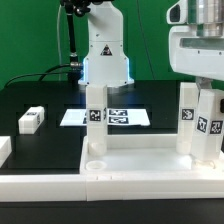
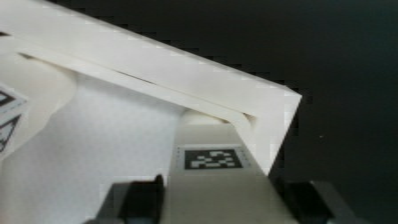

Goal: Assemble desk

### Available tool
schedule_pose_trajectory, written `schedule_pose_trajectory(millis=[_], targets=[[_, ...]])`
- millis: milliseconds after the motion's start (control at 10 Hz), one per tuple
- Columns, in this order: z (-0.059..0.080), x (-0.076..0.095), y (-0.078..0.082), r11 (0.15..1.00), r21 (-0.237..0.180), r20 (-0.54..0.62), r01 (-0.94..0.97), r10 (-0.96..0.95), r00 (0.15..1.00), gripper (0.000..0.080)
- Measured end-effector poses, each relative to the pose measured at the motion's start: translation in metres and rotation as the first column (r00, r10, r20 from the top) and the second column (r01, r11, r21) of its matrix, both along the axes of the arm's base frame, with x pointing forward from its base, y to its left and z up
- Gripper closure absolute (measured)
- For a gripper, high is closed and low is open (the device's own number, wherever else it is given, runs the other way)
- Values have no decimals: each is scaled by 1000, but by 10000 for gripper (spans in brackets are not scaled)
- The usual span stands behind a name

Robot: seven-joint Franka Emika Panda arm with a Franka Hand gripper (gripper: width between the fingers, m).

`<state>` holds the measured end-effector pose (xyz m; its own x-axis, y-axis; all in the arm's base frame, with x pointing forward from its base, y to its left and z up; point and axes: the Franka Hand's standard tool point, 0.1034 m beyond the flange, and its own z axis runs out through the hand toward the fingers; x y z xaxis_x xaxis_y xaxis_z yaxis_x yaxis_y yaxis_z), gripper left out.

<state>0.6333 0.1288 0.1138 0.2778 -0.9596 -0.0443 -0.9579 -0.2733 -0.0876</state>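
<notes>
One leg (image 2: 222, 138) is flanked by the gripper (image 2: 217, 188) at a corner of the desk top (image 2: 125, 110); the jaws are clamped; a second leg (image 1: 97, 118) is seen upright.

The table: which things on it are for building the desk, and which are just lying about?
For the desk: wide white plastic rimmed desk top; white square tagged legs: corner leg, right leg, rightmost leg, lying leg.
Just lying about: flat white marker board; long low white border rail.
</notes>
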Motion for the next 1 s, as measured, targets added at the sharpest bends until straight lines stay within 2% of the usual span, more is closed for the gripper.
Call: schedule_pose_trajectory(millis=[200, 400, 600, 700, 800, 900, 1000], targets=[[0, 5, -9, 964, 70, -18, 258, -257, 966, 506], [-1, 7, -7, 879, 128, -31, 460, -460, 887, 506], [0, 9, -8, 836, 140, -45, 531, -531, 846, 506], [0, 9, -9, 842, 139, -42, 522, -521, 852, 448], [0, 9, -9, 857, 138, -36, 496, -496, 867, 283], [0, 10, -10, 900, 130, -12, 415, -417, 909, 283], [0, 11, -11, 960, 114, 30, 256, -260, 965, 178]])
